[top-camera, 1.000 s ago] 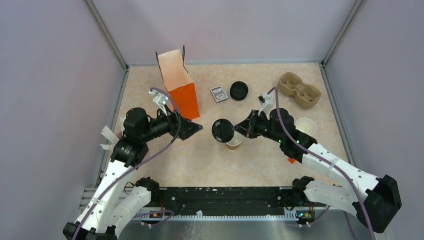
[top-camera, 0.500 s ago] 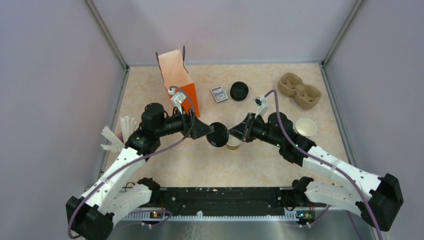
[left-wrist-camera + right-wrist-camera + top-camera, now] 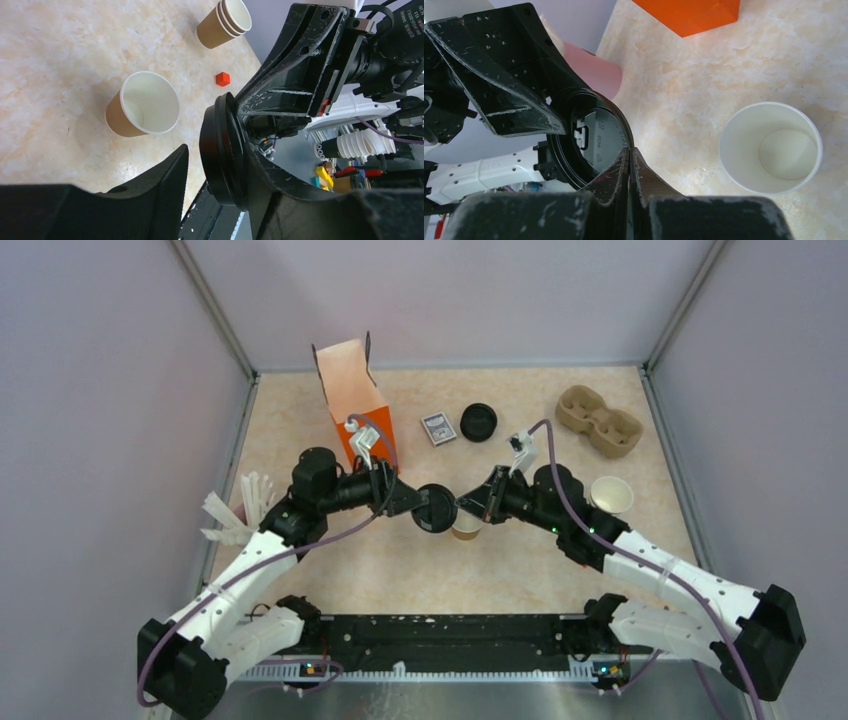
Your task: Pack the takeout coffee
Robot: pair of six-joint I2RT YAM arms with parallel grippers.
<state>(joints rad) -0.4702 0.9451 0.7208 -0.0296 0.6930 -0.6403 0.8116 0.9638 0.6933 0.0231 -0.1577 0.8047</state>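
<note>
Takeout coffee cup point(image 3: 145, 110) is standing upright on the table point(image 3: 400, 570), mouth up, long axis vertical, white inside showing right down to the bottom; it sits just beside and below the spot where my two grippers meet. Right gripper point(image 3: 629, 152) has its jaws pressed together on the rim of the black lid point(image 3: 222, 150), pinching it by the edge; the lid is up in the air, off the cup, and my left wrist feed only gives it to me edge-on, so I can't call its exact tilt. Left gripper point(image 3: 216, 157) has its jaws spread either side of that lid; one finger looks to be against it, the other has a visible gap. On the overhead cam the lid and the right fingers cover part of the cup; only a tan sliver and a bit of rim show. Further out: orange bag point(image 3: 362, 415) standing behind the left arm; stack of nested cups point(image 3: 223, 22) and a little red cube point(image 3: 222, 78) off to the right; pulp carrier point(image 3: 598, 420) and a second lid point(image 3: 479, 422) near the back; something pink in the right wrist feed is too blurry to name.
</note>
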